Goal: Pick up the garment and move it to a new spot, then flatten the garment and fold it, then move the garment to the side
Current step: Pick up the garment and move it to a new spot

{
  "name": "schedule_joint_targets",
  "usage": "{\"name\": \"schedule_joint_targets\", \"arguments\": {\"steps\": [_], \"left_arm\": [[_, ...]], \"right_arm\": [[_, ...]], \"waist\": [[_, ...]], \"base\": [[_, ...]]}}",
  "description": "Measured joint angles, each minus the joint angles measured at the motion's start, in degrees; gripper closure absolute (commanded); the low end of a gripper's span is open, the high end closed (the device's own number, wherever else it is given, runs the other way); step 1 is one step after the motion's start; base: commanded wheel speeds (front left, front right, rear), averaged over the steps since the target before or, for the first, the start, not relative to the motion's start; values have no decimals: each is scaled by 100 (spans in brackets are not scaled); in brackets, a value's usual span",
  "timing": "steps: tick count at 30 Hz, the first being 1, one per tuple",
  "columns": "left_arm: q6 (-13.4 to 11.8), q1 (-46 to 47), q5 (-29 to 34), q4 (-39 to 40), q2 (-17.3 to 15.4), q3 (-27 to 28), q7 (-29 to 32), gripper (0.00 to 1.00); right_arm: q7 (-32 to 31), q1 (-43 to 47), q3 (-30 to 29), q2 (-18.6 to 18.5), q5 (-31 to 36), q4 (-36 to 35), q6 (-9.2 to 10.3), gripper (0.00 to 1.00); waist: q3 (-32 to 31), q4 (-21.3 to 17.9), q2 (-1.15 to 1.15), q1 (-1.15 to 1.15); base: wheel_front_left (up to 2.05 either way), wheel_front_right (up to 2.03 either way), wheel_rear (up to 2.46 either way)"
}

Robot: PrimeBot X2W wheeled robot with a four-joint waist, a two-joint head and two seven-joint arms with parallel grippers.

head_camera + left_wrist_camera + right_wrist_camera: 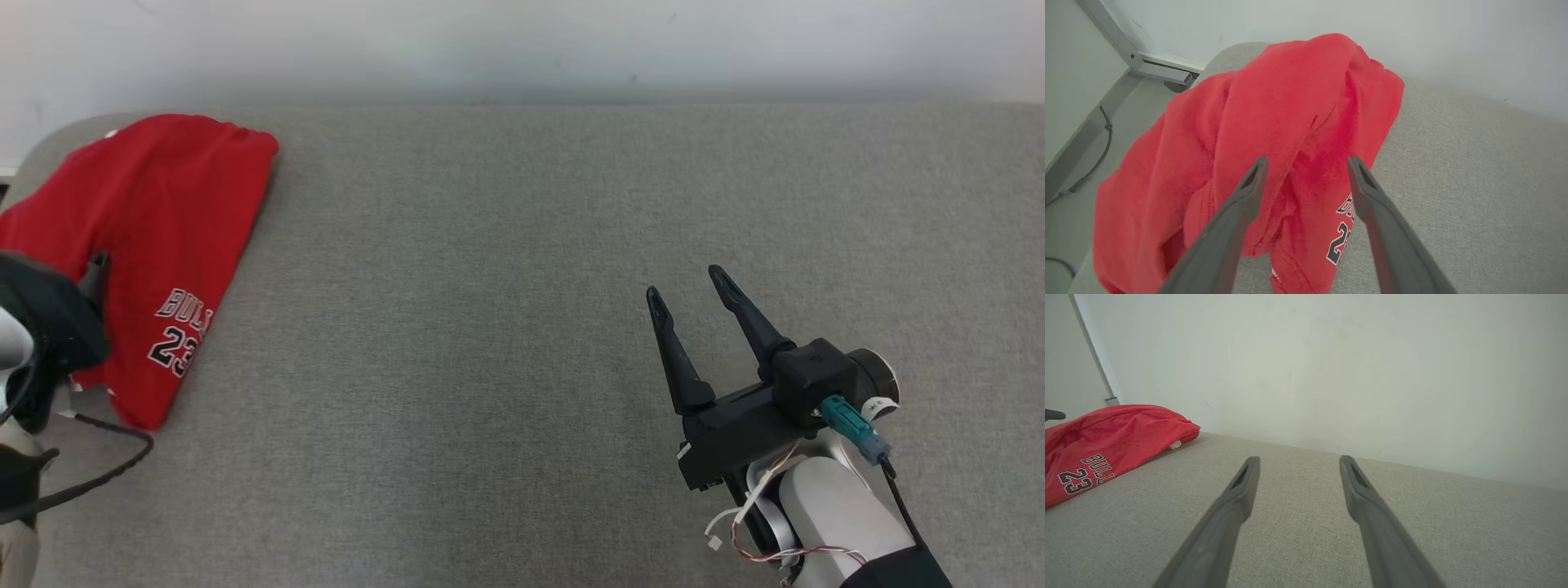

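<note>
- One crumpled red fabric jersey (163, 204), lettered "23", lies at the far left corner of the grey woven surface (490, 327).
- Your left gripper (1307, 161) is spread, aimed at the jersey, pinching nothing.
- Your right gripper (685, 281) is spread, well apart from it.

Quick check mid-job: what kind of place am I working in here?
Probably a plain indoor test room: a grey fabric-covered surface against a bare white wall, a loose cable on the floor, and one red garment.
</note>
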State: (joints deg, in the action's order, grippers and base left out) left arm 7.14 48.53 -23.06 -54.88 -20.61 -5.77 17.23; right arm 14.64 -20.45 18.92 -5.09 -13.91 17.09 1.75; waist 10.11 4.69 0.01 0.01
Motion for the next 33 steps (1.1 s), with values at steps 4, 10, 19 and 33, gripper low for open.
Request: {"name": "schedule_joint_targets", "arguments": {"steps": [4, 10, 19, 33], "left_arm": [[1, 158, 163, -127, -112, -397, 109, 0], [1, 273, 520, -311, -469, -878, 86, 0], [2, 274, 458, -727, -289, -977, 81, 100], [2, 864, 356, -731, -171, -1222, -398, 100]], "right_arm": [[0, -27, 4, -14, 48, -22, 0, 0], [1, -136, 19, -46, 99, -52, -25, 0], [0, -127, 31, -130, 142, -87, -25, 0], [0, -130, 3, -143, 141, 112, -21, 0]], "waist": [[147, -101, 0, 0], [294, -196, 0, 0], [485, -220, 0, -1], [376, -110, -1, -1]], "base": [[0, 0, 0], [0, 0, 0], [0, 0, 0], [0, 0, 0]]}}
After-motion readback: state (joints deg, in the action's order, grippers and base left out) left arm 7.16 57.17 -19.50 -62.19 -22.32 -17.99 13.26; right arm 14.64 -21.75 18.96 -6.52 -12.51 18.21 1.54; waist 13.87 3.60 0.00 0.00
